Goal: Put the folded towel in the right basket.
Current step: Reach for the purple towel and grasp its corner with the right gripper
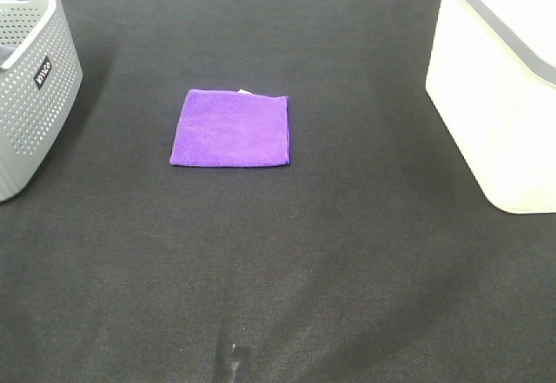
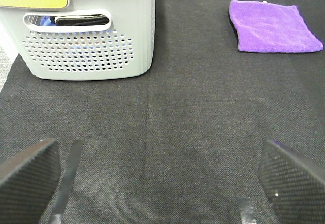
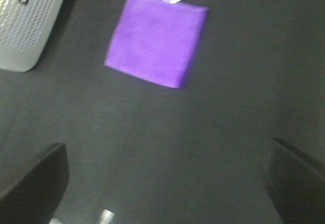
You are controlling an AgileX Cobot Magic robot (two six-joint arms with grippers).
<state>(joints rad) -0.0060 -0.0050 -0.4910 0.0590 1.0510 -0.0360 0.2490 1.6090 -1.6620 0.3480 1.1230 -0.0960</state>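
your right claw (image 3: 165, 183) hangs wide apart and empty, short of the folded towel (image 1: 230, 128) lying flat on the dark mat (image 1: 347, 270), well apart from the right basket (image 1: 499, 96), so pinching only the top layer could let it unfold and snag the basket rim

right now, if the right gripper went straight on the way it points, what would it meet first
Most likely the purple towel, flat on the black cloth ahead of the open right gripper, nothing between. Depth is unclear; it may touch the cloth short of it.
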